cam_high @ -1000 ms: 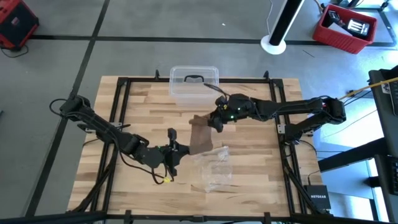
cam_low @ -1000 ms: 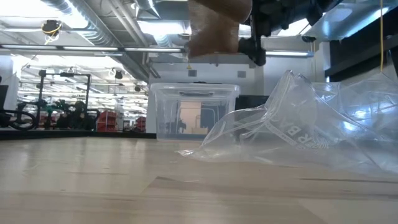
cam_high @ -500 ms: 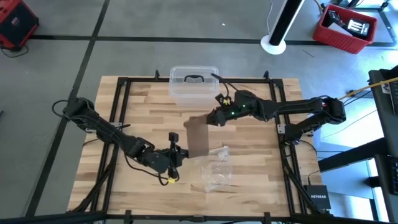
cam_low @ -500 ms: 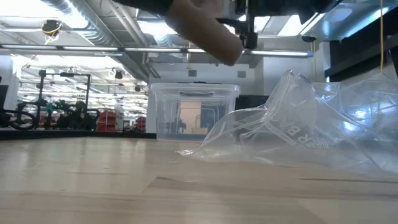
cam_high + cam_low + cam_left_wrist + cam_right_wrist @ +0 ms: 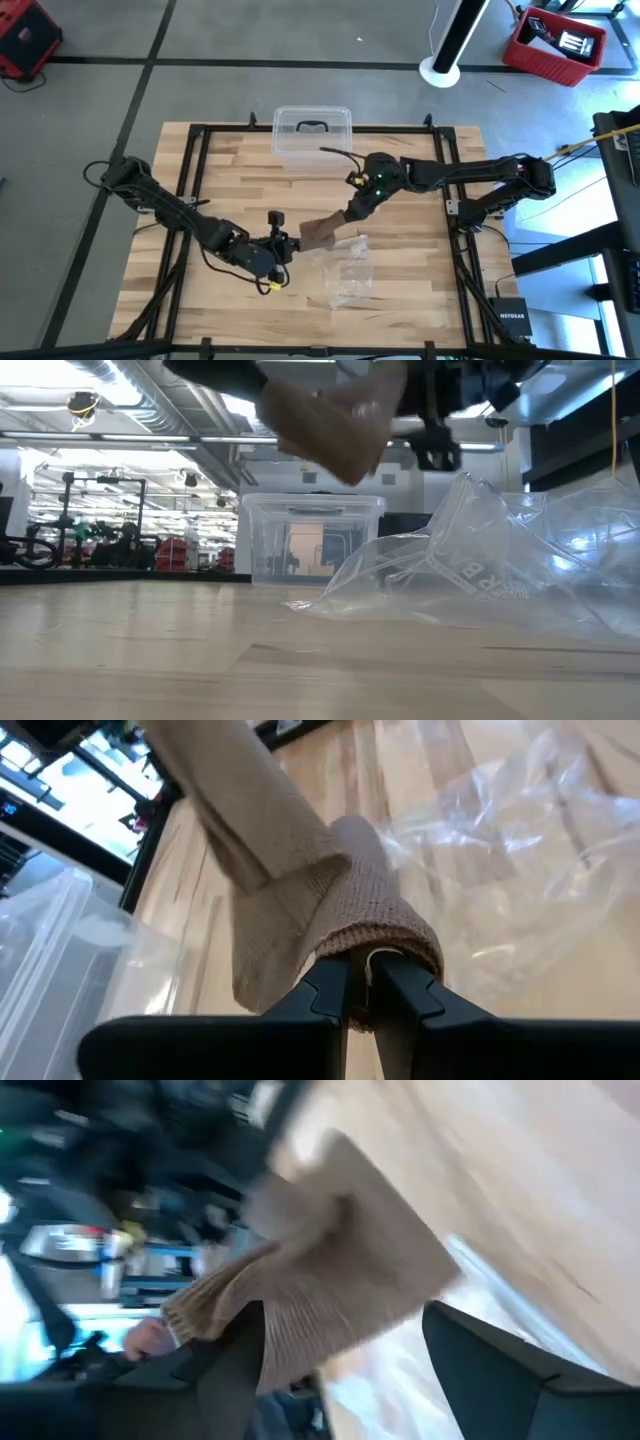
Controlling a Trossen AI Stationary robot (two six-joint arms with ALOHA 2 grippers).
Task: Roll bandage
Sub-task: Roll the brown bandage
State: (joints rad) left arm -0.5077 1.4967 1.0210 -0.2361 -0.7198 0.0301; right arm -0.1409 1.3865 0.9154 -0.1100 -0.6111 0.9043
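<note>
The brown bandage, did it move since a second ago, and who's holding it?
Yes. The right gripper swung down toward the near side of the table, carrying its end of the bandage, so the strip now hangs slanted in the air above the table. The left gripper shifted slightly, pinching the other end throughout. The clear box and the bag stayed put.

Grey floor (image 5: 250, 60), red crate (image 5: 555, 42)

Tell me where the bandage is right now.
In the high view the bandage hangs above the table's middle, stretched between the left gripper and the right gripper, just above the clear plastic bag.
</note>
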